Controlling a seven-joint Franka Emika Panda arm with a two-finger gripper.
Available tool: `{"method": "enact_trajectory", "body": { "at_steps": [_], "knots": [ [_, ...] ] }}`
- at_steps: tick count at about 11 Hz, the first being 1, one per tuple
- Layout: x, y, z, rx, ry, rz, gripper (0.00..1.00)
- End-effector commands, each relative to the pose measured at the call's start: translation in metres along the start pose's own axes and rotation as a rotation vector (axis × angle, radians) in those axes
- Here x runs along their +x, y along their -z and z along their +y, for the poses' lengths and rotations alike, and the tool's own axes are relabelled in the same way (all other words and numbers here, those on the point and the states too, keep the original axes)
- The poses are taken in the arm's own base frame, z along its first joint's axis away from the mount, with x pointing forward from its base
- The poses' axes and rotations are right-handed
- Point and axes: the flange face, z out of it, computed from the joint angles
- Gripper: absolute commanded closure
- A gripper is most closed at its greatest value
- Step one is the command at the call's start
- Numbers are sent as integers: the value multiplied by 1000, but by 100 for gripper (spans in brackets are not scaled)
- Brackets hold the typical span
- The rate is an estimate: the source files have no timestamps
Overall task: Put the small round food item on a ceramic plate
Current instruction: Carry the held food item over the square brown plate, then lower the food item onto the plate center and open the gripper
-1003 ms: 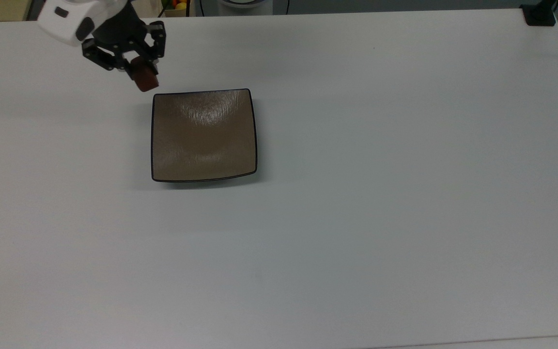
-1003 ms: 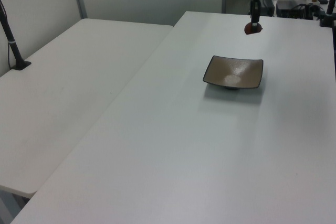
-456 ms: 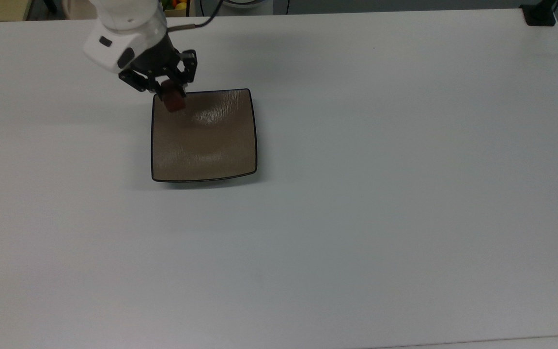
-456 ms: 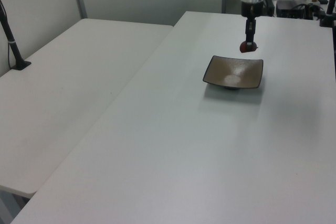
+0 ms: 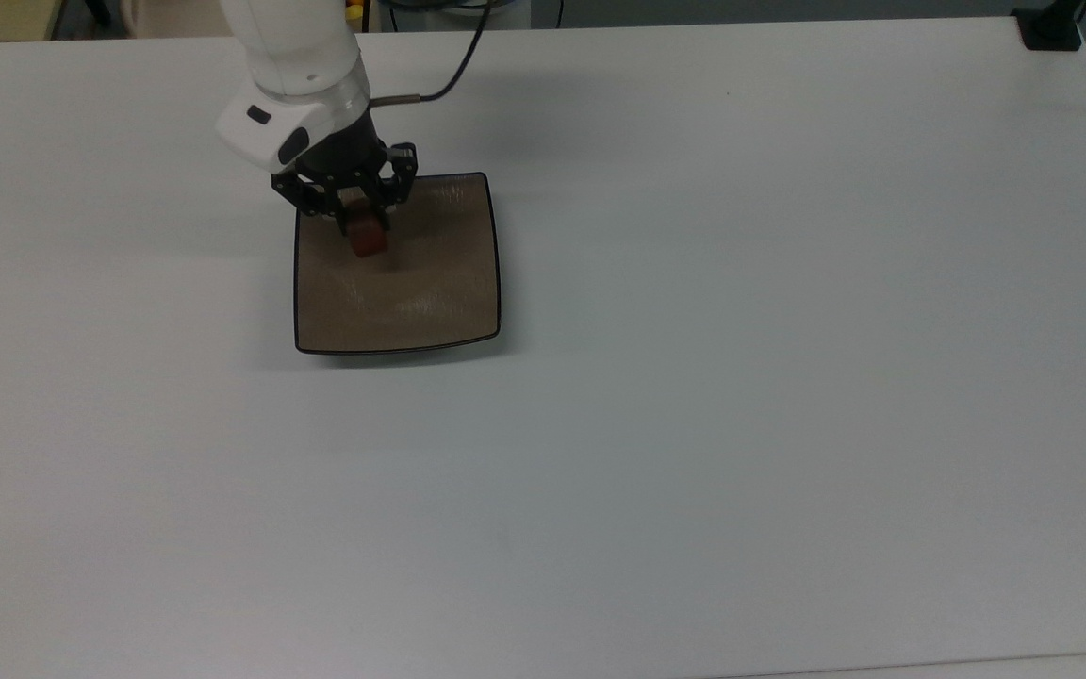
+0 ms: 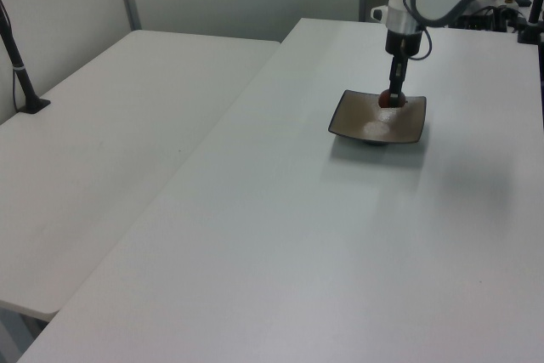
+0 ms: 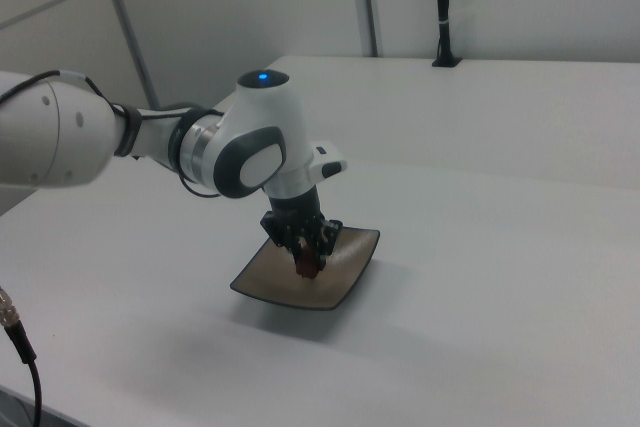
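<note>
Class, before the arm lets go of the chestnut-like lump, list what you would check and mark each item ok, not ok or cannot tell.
1. Gripper shut on the chestnut-like lump: ok.
2. Lump over the tan square plate, inside its black rim: ok in the top view.
3. Lump touching the plate surface: cannot tell; the left view places it low over the plate.
4. Plate flat on the white table: ok.
5. Plate surface free of other items: ok.
</note>
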Motion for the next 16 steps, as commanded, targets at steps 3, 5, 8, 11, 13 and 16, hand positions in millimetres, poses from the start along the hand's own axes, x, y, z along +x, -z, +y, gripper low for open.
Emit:
{"method": "enact_trajectory", "body": {
  "at_steps": [3, 5, 8, 11, 13, 16],
  "knots": [
    [-1, -37, -21, -29, -49, 86, 59],
    [5, -48, -28, -29, -46, 97, 58],
    [7, -49, -28, -31, -42, 99, 52],
    [9, -45, -31, -29, -59, 101, 0],
    [13, -31, -31, -31, -75, 121, 0],
    [21, 42, -21, -15, -133, 94, 0]
  ]
}}
